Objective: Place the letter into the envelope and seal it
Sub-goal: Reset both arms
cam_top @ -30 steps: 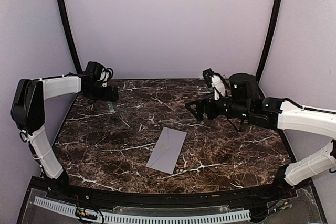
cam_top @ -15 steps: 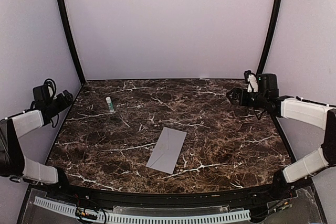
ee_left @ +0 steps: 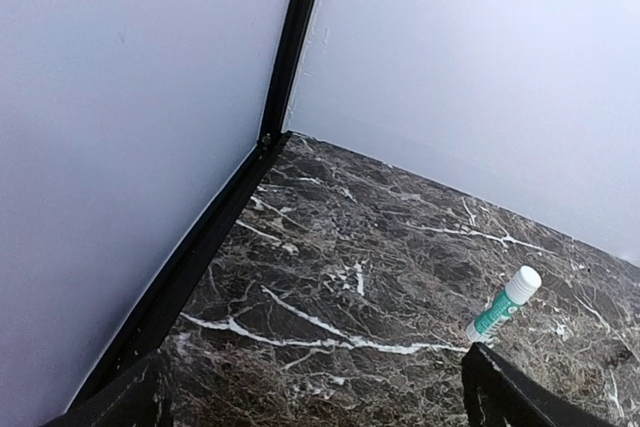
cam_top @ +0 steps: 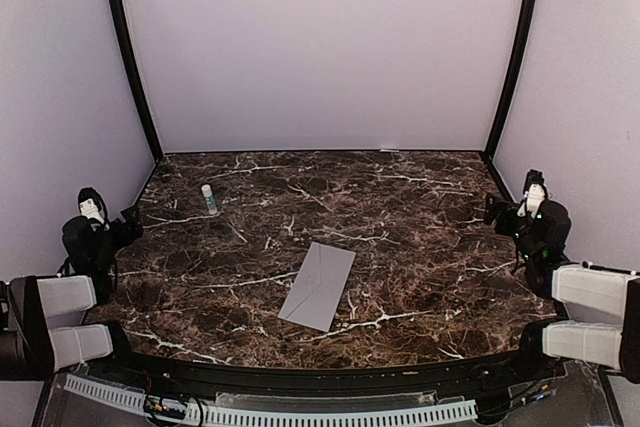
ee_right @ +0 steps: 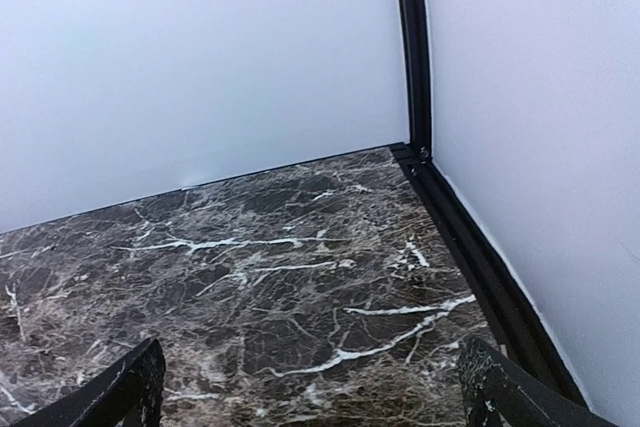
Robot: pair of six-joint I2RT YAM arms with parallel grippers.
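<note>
Tabletop (cam_top: 430,247) reads as dark-brown marble with white veins, smooth, with a faint sheen. At the centre, the envelope (cam_top: 318,286) is matt grey-lavender paper, flat and smooth. Up at ten o'clock, the glue stick (cam_top: 209,198) is smooth plastic with a white cap and teal body. Walls (cam_top: 320,47) are matt and pale, corner posts (cam_top: 128,57) glossy black.

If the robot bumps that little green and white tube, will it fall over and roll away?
Probably. The tube seems to stand on its narrow end, tall for its width, so a sideways nudge would likely tip it. It looks round, so once down it may roll across the smooth marble table.
</note>
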